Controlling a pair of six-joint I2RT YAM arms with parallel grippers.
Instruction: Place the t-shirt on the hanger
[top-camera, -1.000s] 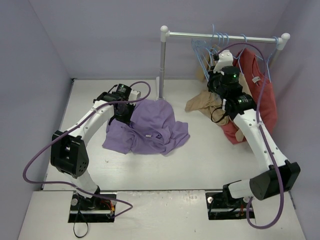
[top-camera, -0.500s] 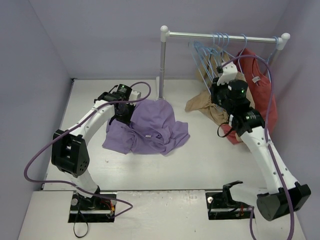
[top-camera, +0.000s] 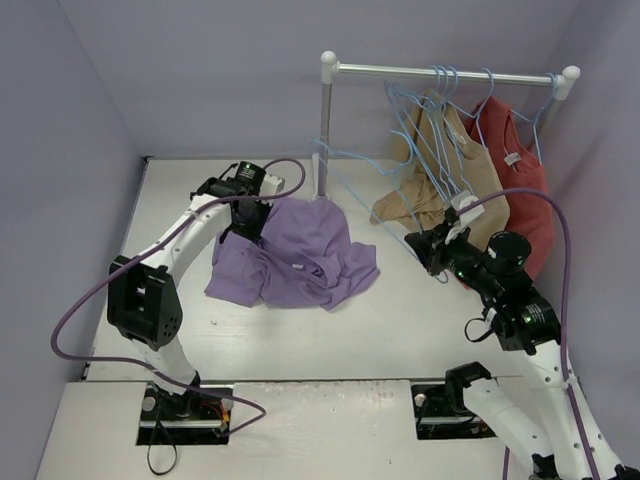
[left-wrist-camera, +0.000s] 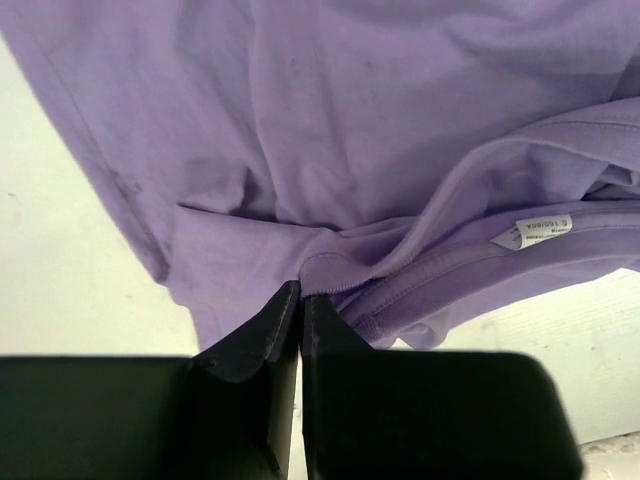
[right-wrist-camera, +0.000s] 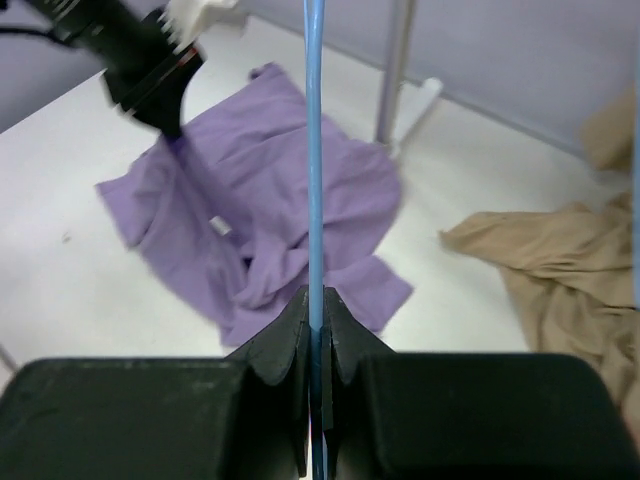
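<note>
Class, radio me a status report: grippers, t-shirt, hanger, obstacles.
Left gripper shut on t-shirt, crumpled on table. Right gripper shut on hanger. Rack post near hanger tip.

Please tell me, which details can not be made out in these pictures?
- Top view: the left arm hides where the left gripper pinches the t-shirt.
- Right wrist view: the hanger in the right gripper runs off the top edge, so its hook is unseen.
- Left wrist view: the print on the label is too small to read.
- Top view: the right arm covers the lower part of the red shirt.
</note>
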